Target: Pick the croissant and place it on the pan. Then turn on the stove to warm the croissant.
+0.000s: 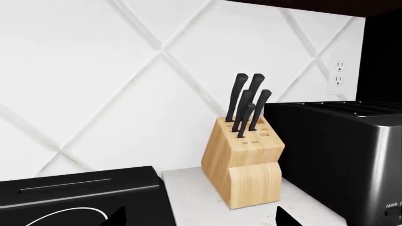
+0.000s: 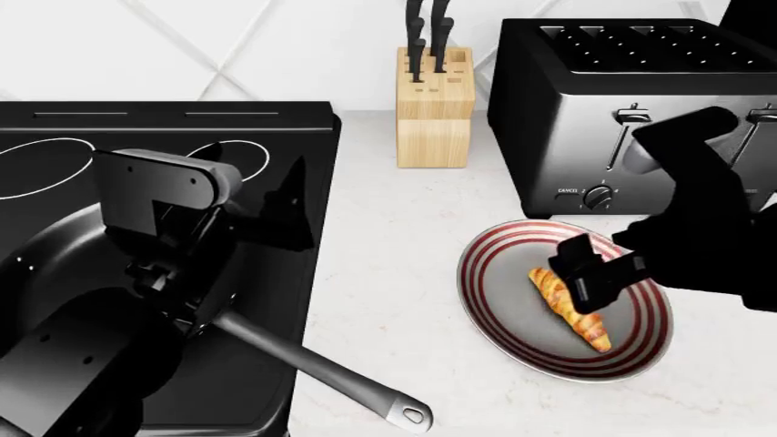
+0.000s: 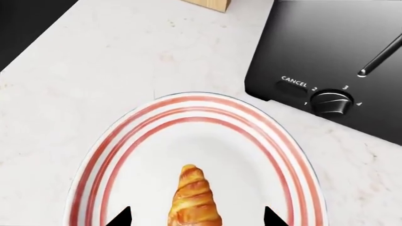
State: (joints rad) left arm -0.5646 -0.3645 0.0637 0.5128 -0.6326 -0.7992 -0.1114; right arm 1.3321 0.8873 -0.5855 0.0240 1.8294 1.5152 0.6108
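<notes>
The golden-brown croissant (image 2: 569,305) lies on a grey plate with red rings (image 2: 486,300). My right gripper (image 2: 592,273) hangs just above it. In the right wrist view that gripper (image 3: 196,219) is open, and the croissant (image 3: 193,197) lies between its two fingertips without being gripped. The black pan (image 2: 49,273) sits on the stove (image 2: 122,127) at the left, its long grey handle (image 2: 327,373) sticking out over the counter. Over the stove's right edge my left gripper (image 2: 253,159) is open and holds nothing; in the left wrist view it (image 1: 201,219) points at the back wall.
A black toaster (image 2: 607,100) stands right behind the plate, close to my right arm. A wooden knife block (image 2: 434,109) stands against the wall between stove and toaster. White counter (image 2: 388,273) runs between the stove and the plate. My left arm covers much of the pan.
</notes>
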